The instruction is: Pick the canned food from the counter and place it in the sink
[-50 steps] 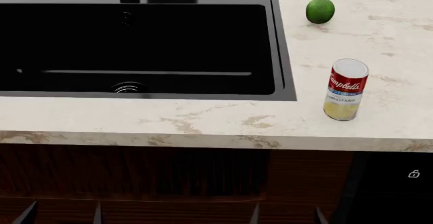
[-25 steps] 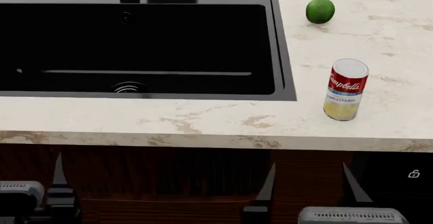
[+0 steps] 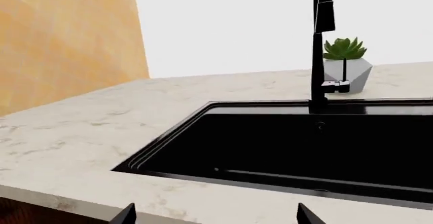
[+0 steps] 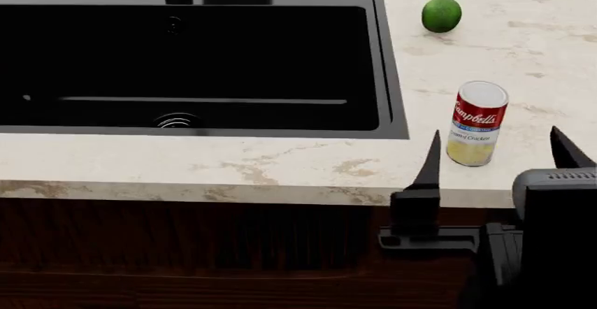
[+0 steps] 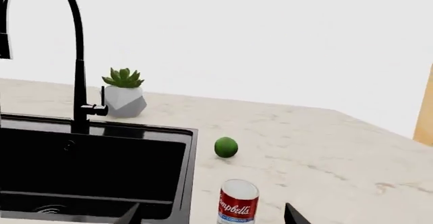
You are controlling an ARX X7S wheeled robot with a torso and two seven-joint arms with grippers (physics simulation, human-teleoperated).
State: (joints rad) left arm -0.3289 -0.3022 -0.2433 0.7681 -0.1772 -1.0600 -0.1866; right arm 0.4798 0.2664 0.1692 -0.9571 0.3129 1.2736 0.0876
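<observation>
The canned food (image 4: 477, 122) stands upright on the cream counter (image 4: 279, 163), to the right of the black sink (image 4: 393, 78). It has a red Campbell's label and a pale lower half. My right gripper (image 4: 496, 133) is open at the counter's front edge, near side of the can, its fingers apart on either side of the can's line. In the right wrist view the can (image 5: 238, 201) stands just ahead between the open fingertips of the gripper (image 5: 211, 215). My left gripper (image 3: 213, 215) is open and empty, facing the sink (image 3: 304, 148). It is out of the head view.
A green lime (image 4: 441, 14) lies on the counter behind the can, also in the right wrist view (image 5: 226, 147). A black faucet (image 3: 321, 41) stands at the sink's back edge. A potted succulent (image 5: 123, 93) sits behind it. Dark wood cabinet fronts (image 4: 233, 253) lie below the counter.
My right gripper has risen from the bottom of the head view to the counter edge in front of the can. The left gripper has left the head view. The can has not moved.
</observation>
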